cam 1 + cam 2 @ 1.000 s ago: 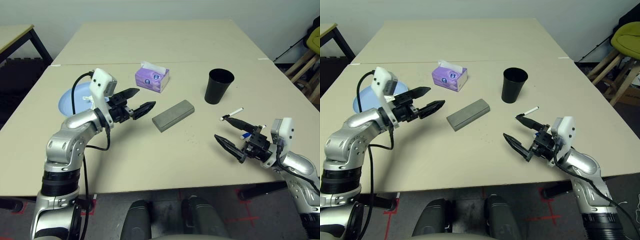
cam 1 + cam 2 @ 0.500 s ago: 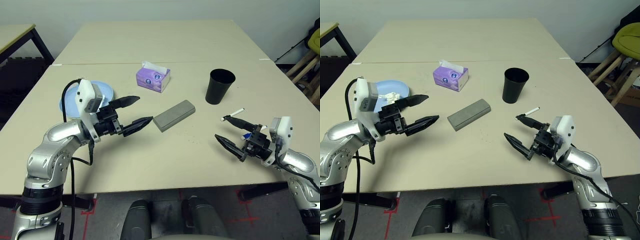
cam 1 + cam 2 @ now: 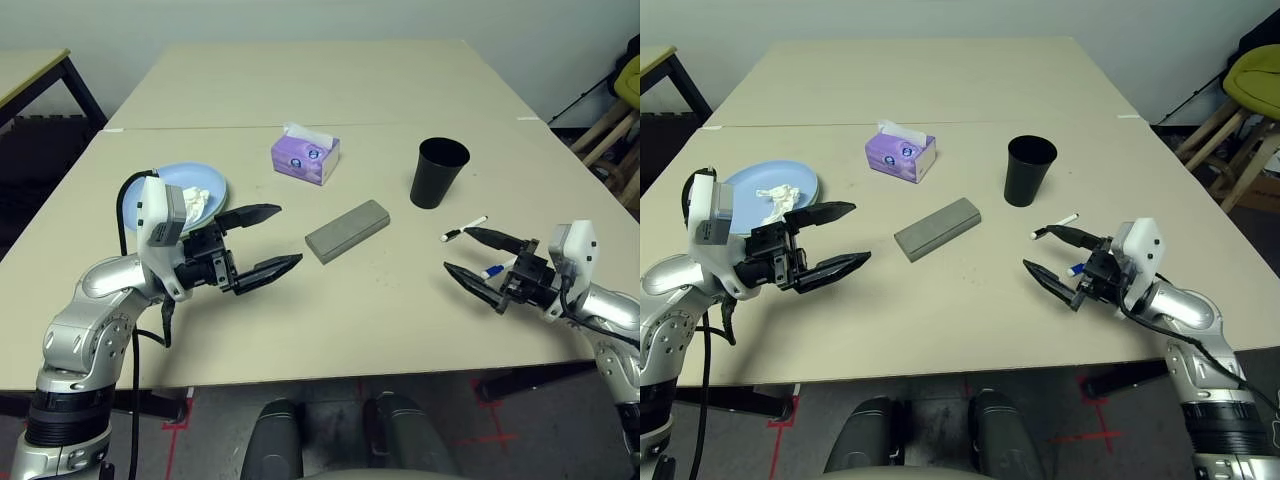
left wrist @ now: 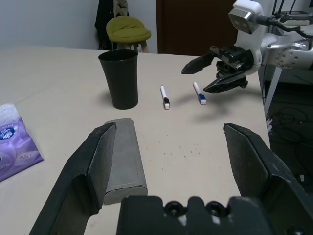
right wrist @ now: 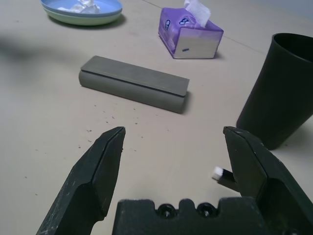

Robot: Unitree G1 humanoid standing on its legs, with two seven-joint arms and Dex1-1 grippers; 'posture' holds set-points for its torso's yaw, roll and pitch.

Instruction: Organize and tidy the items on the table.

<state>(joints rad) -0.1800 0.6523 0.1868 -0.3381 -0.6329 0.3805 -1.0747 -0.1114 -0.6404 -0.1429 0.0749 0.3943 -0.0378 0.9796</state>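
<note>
Hovering above the pale beige tabletop point(image 3: 330, 320), both grippers stand with fingers spread wide and hold nothing. The left gripper point(image 3: 265, 240) sits at the left side of the tabletop, pointing toward the centre, with its fingers point(image 3: 250, 214) apart from every item. The right gripper point(image 3: 478, 260) sits near the right front edge, pointing toward the centre.

Item positions:

- Grey glasses case point(image 3: 346, 230): lies flat near the centre of the tabletop, angled, between the two grippers and touching neither. It lies just beyond the tips of the left gripper.
- Black cup point(image 3: 439, 172): stands upright to the right of the case, well apart from it.
- First white-and-black pen point(image 3: 463, 228): lies flat in front of the cup, its dark cap toward the centre of the tabletop.
- Second white-and-blue pen point(image 4: 198, 93): lies flat beside the first, close under the right gripper; the eye views show it partly hidden by the fingers.
- Blue plate point(image 3: 200, 184): rests at the left side behind the left arm, stacked on a green plate point(image 5: 73, 19) whose rim shows below it.
- Crumpled white tissue point(image 3: 775, 195): lies on the blue plate.
- Purple tissue box point(image 3: 304, 156): stands behind the case, with a white tissue protruding from its top.

A seam point(image 3: 400, 124) crosses the tabletop behind the tissue box.
</note>
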